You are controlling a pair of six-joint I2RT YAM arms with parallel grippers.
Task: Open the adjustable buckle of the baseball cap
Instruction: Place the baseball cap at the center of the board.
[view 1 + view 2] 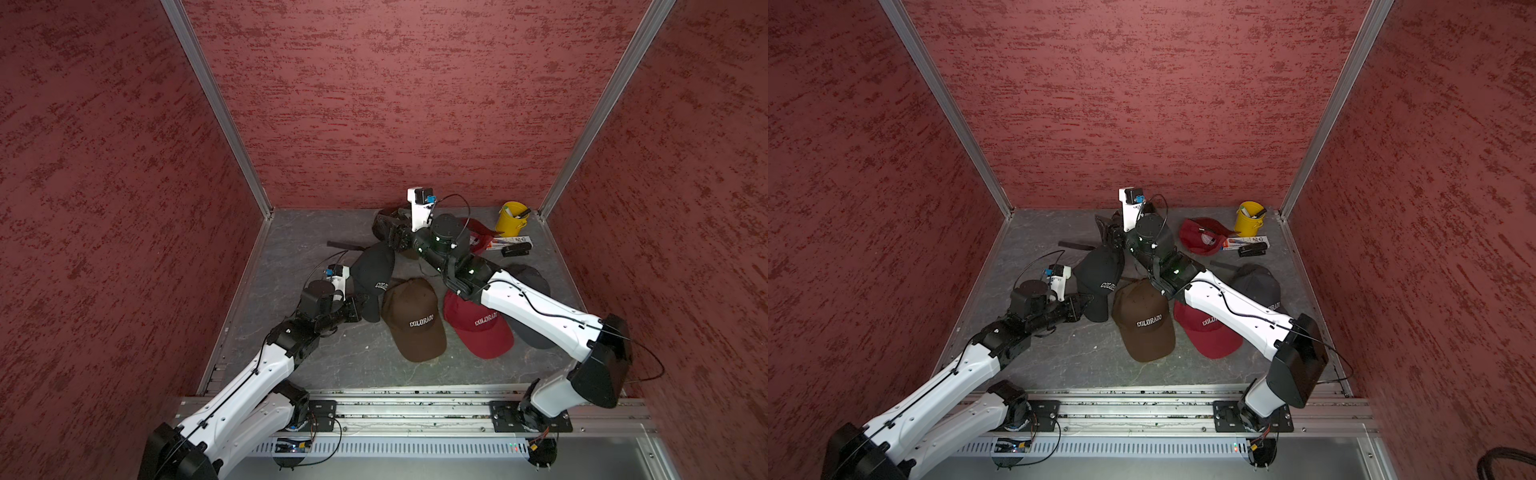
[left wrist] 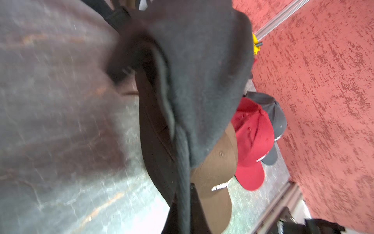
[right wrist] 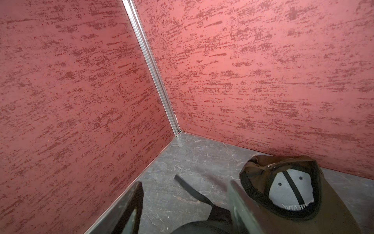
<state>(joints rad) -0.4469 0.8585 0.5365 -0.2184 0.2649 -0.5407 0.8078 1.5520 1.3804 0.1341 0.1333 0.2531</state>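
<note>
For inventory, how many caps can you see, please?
6: black cap, brown cap, red cap, grey cap mid-table; second red cap by bucket; upturned brown cap at back. More may be hidden.

Black cap [image 1: 372, 270], brown cap [image 1: 411, 303] and red cap [image 1: 486, 343] show white lettering [image 1: 422, 322] (capitals).

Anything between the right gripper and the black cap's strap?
Nothing visible. The black cap's strap sticks out above bare table between the open fingers of the right gripper; the upturned brown cap sits beside one finger, off the path.
</note>
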